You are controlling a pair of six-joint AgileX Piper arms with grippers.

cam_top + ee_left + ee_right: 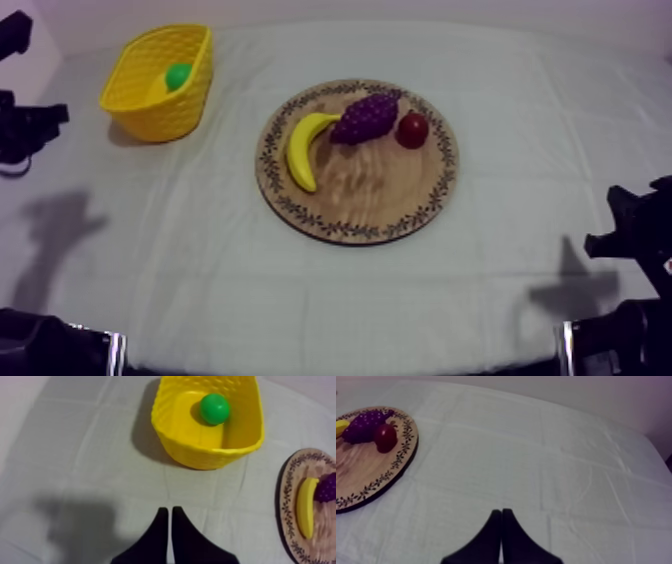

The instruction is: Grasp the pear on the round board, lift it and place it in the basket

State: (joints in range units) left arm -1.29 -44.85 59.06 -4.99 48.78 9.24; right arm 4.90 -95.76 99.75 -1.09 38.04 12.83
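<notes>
A green pear (178, 75) sat in the woven-patterned yellow basket (150, 112) at far left. On the tan wooden board (370, 190), its rim ringed by a dark leafy pattern, lay a yellow banana (303, 150), purple grapes (366, 116) and a small red fruit (412, 130), over grey-white cloth (200, 250).

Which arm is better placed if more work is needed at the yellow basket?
Left, probably. The yellow basket, pear inside, stands just ahead of the shut left gripper. The shut right gripper lies across the wooden board from it.
</notes>
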